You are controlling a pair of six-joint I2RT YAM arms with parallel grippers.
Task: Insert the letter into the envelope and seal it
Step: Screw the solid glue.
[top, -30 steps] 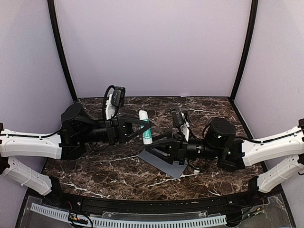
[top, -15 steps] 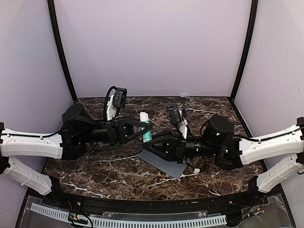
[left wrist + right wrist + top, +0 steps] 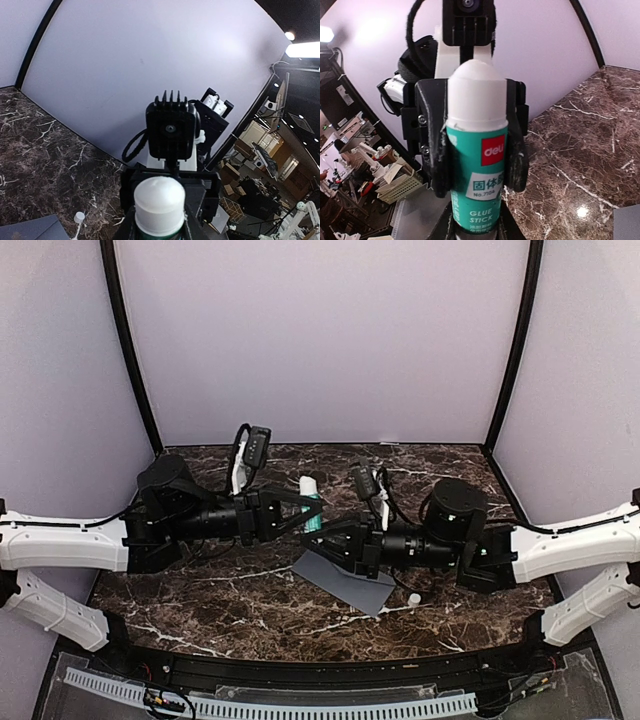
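Note:
A green and white glue stick (image 3: pixel 311 498) is held above the table between both arms. My left gripper (image 3: pixel 306 510) is shut on its upper part; in the right wrist view its black fingers (image 3: pixel 432 145) clamp the glue stick (image 3: pixel 476 150) just below the white top. My right gripper (image 3: pixel 322 532) is shut on the stick's lower end, its jaws pressing both sides of the base (image 3: pixel 476 227). In the left wrist view a white end of the glue stick (image 3: pixel 160 200) fills the gap of my left gripper (image 3: pixel 160 225). The grey envelope (image 3: pixel 345 580) lies flat under the right gripper. The letter is hidden.
A small white cap (image 3: pixel 414 597) lies on the marble table (image 3: pixel 200 590) right of the envelope, also in the left wrist view as the small white cap (image 3: pixel 78 217). Purple walls enclose the back and sides. The envelope's corner (image 3: pixel 626 222) shows low right.
My right gripper moved left to the glue stick's lower end and closed on it. My left gripper lowered the stick slightly and stayed shut.

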